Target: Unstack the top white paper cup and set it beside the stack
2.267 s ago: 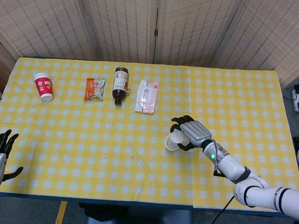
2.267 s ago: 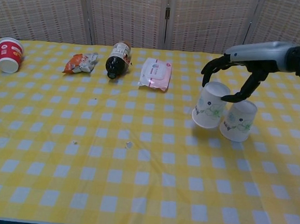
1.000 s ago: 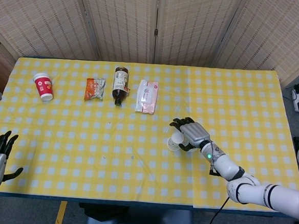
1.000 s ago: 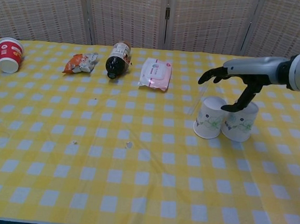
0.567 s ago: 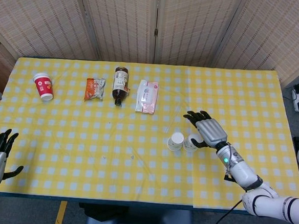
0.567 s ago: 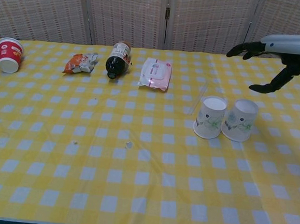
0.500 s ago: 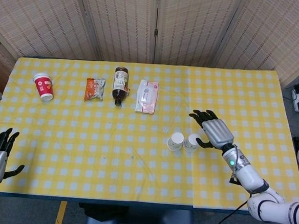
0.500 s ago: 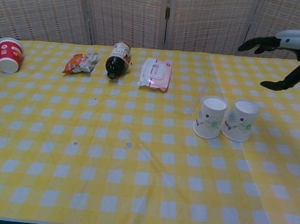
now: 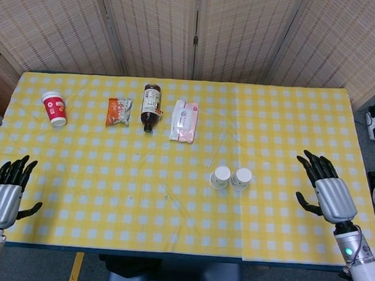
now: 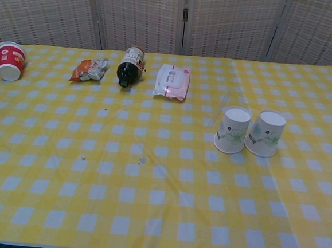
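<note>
Two white paper cups with a green print stand upside down side by side on the yellow checked tablecloth: the left cup (image 9: 220, 177) (image 10: 232, 130) and the right cup (image 9: 240, 178) (image 10: 265, 133), touching or nearly so. My right hand (image 9: 325, 189) hovers open at the table's right edge, fingers spread, well away from both cups. Over the near left corner my left hand (image 9: 7, 192) is open too, holding nothing. Neither hand shows in the chest view.
Along the far side lie a red paper cup (image 9: 54, 108) (image 10: 10, 60), an orange snack packet (image 9: 119, 110) (image 10: 90, 69), a brown bottle (image 9: 150, 106) (image 10: 129, 66) on its side and a pink wipes pack (image 9: 184, 121) (image 10: 173, 81). Wicker screens stand behind the table (image 9: 138, 195).
My right hand let go of the left cup beside the other one, then drew back right and toward me, out of the chest view. My left hand shifted slightly, staying level.
</note>
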### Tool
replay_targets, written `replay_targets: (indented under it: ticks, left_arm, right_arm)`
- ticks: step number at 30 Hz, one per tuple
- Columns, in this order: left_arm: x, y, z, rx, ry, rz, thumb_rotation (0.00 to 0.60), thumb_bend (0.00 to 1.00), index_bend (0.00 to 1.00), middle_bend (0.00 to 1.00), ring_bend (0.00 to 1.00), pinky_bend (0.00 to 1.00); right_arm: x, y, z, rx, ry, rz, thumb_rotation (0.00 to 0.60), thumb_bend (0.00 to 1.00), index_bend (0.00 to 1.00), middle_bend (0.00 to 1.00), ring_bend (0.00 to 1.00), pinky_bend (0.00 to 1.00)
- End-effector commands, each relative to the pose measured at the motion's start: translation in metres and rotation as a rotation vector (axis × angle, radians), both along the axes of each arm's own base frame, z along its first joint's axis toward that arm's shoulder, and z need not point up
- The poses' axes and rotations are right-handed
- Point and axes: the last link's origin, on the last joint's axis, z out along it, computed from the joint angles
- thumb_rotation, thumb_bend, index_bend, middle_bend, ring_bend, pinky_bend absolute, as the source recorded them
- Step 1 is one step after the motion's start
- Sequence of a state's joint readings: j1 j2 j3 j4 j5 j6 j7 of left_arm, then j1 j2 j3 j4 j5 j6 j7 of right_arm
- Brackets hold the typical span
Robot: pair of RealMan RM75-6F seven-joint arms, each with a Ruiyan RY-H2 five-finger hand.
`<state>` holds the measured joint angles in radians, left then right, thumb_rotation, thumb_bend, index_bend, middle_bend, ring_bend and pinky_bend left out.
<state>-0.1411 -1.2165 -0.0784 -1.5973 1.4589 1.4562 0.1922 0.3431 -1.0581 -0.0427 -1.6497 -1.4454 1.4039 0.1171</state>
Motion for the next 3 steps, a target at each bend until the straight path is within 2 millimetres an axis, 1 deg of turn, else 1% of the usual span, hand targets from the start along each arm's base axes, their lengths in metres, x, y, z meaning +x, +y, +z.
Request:
replay_targets:
  ticks: [1, 3]
  left_arm:
    - [0.0033, 0.0005, -0.0006, 0.002, -0.006, -0.008, 0.6, 0.23, 0.08, 0.01, 0.02, 0.0]
    - [0.0047, 0.0009, -0.0006, 0.009, -0.015, -0.009, 0.6, 0.23, 0.08, 0.01, 0.02, 0.0]
  right_arm:
    - [-0.007, 0.0162, 0.0061, -0.029, -0.017, 0.002, 0.6, 0.43, 0.0, 0.0, 0.0, 0.0]
    - [-0.0084, 0.021, 0.0072, -0.045, -0.028, 0.009, 0.6, 0.43, 0.0, 0.0, 0.0, 0.0]
